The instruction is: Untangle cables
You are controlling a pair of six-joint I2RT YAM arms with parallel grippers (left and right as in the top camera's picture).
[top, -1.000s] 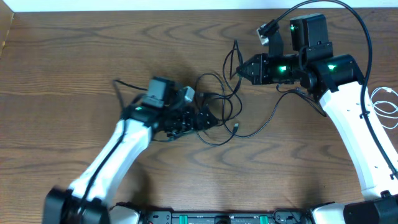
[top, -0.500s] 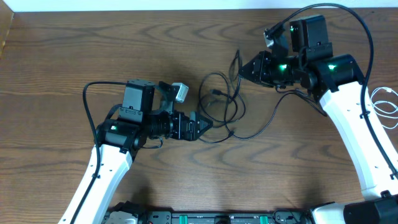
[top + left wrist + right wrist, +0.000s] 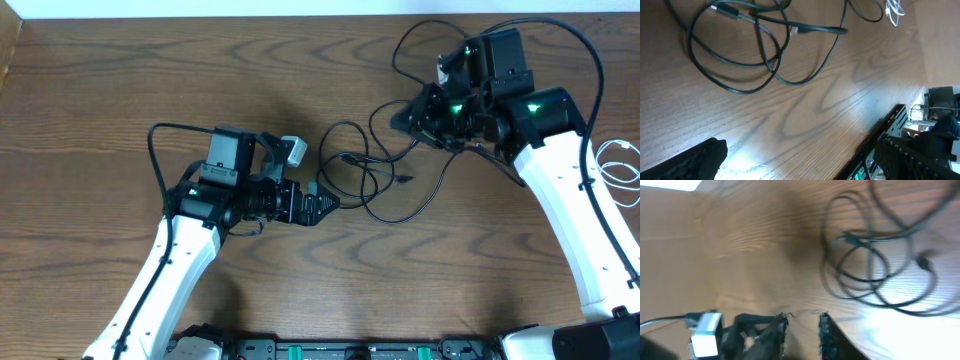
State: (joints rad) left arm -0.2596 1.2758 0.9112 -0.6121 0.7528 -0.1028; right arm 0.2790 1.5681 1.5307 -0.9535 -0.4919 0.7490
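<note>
Several black cables (image 3: 347,157) lie in loose overlapping loops on the wooden table between my two arms. My left gripper (image 3: 328,203) points right at the loops' left edge, jaws wide open and holding nothing. Its wrist view has the same black cables (image 3: 812,30) lying ahead of the left gripper (image 3: 802,147). My right gripper (image 3: 398,117) hangs over the loops' upper right edge. In its blurred wrist view the right gripper (image 3: 803,316) has its jaws a little apart with nothing between them, and the cables (image 3: 855,240) lie beyond. A white cable (image 3: 620,168) rests apart at the table's right edge.
The table's far edge meets a white wall at the top of the overhead view. Thick black arm wires (image 3: 152,150) (image 3: 592,60) arch over the left arm and the right arm. The white cable (image 3: 892,12) also shows far off in the left wrist view.
The right gripper's jaws have parted and the raised cable strand has dropped flat onto the table. The left arm rose a little and turned, its gripper staying at the loops' left edge.
</note>
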